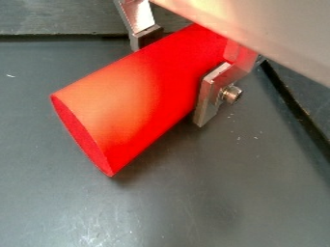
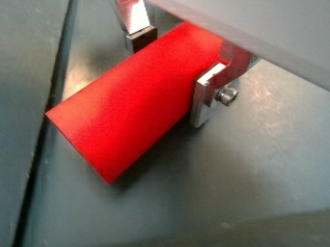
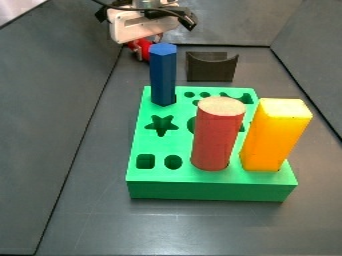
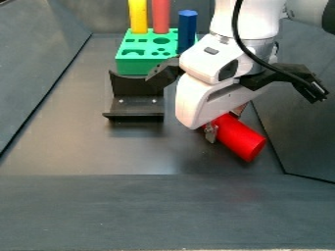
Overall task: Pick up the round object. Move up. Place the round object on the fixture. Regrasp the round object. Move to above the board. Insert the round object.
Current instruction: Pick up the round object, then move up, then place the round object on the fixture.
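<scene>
The round object [image 1: 129,111], a glossy red cylinder, lies on its side on the dark floor, also in the wrist view [image 2: 129,111]. My gripper [image 1: 177,66] straddles it, one silver finger [image 1: 210,96] on each flank with pads against it, shut on it. In a side view the gripper [image 4: 210,127] is low over the round object [image 4: 241,138], right of the fixture [image 4: 135,98]. In a side view the gripper [image 3: 138,35] is behind the board [image 3: 201,188], left of the fixture [image 3: 211,66]; only a bit of red [image 3: 139,48] shows.
The board holds a blue hexagonal peg [image 3: 162,75], a brick-red cylinder [image 3: 218,133] and a yellow block [image 3: 274,132]. Grey walls enclose the floor on the sides. The board [image 4: 141,49] stands beyond the fixture.
</scene>
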### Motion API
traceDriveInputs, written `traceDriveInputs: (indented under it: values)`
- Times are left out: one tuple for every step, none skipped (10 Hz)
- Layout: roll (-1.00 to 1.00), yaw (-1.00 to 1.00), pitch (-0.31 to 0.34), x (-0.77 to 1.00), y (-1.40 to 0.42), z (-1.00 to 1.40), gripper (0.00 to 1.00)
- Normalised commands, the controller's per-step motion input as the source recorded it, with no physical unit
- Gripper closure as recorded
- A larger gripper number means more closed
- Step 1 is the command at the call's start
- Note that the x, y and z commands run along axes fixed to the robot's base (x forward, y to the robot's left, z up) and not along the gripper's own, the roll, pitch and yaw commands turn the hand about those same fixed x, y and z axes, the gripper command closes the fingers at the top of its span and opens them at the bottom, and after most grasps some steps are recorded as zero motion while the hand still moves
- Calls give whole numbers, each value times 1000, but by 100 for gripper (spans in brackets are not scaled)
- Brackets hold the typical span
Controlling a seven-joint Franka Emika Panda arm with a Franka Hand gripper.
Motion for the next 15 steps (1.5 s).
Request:
traceDriveInputs:
  values:
    - [0,0,0,0,0,0,100]
    - [0,0,0,0,0,0,100]
    - [0,0,0,0,0,0,100]
    - [0,0,0,0,0,0,100]
    - [0,0,0,0,0,833,100]
    - [8,17,-20,55,15,852,100]
    - [13,8,15,19,10,765,100]
    - [36,-7,52,-6,7,608,100]
    - [49,-12,64,-9,6,529,100]
    - [76,-17,81,-13,4,372,100]
    - [94,-13,90,-20,-3,259,100]
    - [0,0,0,0,0,1000,100]
    - [17,7,2,-2,-1,1000,100]
    - [40,-2,26,-11,1,1000,100]
    - [58,-9,46,-18,2,1000,100]
